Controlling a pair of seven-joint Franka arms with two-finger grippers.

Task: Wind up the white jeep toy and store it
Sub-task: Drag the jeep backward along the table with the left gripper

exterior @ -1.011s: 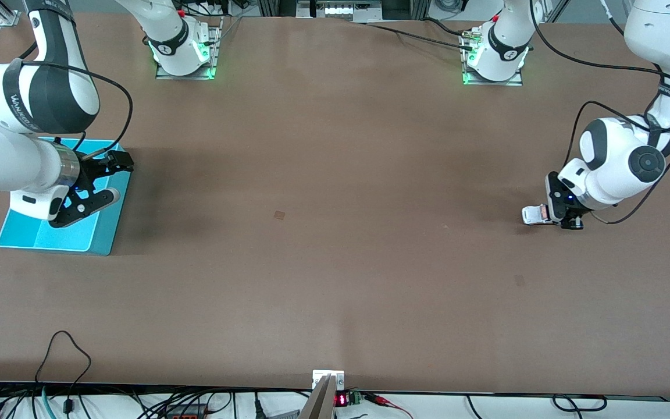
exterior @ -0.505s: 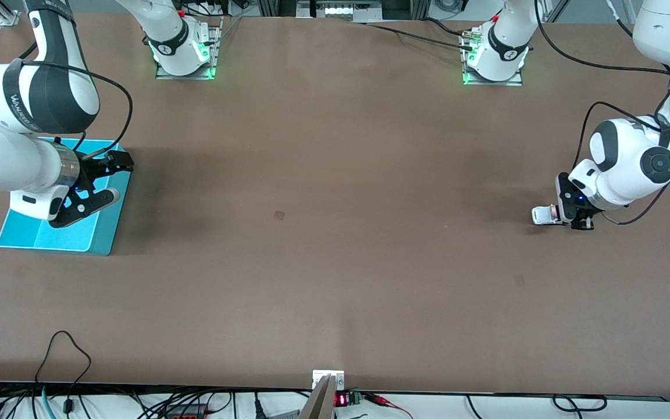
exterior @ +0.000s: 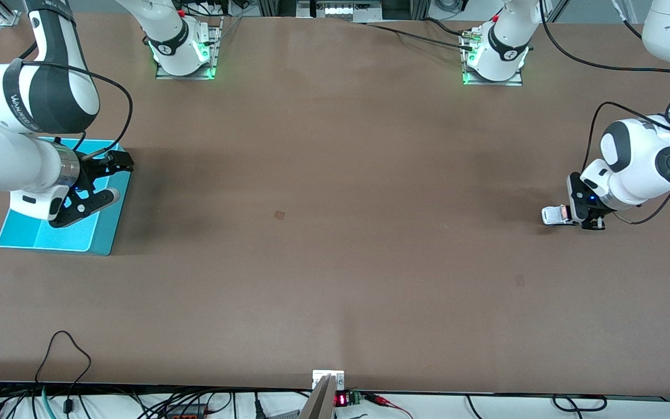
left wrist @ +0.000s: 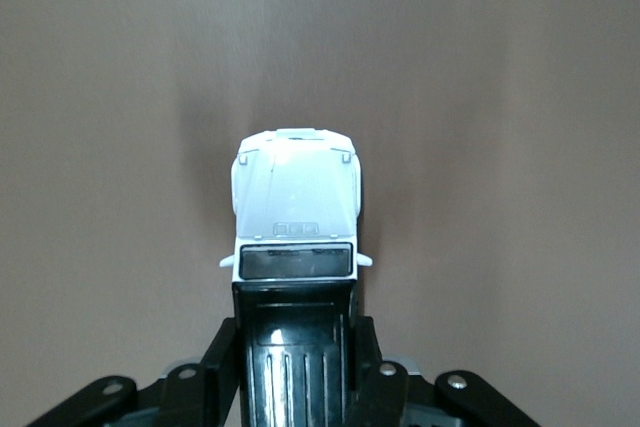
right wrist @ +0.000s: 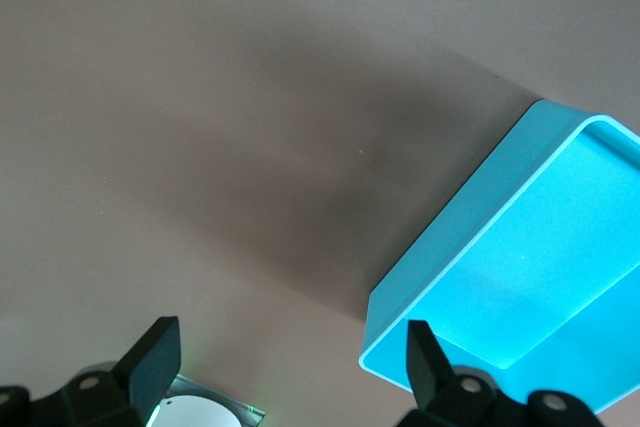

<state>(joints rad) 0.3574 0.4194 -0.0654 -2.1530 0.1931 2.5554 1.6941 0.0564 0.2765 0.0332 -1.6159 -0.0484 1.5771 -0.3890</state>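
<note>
Front view shows the left end effector (exterior: 580, 216) clamped on the white jeep toy (exterior: 554, 215) on the desk (exterior: 335, 233), unstored, while the right end effector (exterior: 97, 183) waits wide over the cyan bin (exterior: 95, 240).

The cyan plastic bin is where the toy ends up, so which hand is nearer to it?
Right. The right hand hangs open over the cyan plastic bin; the left hand, at the left arm's end, grips the small white jeep toy.
</note>
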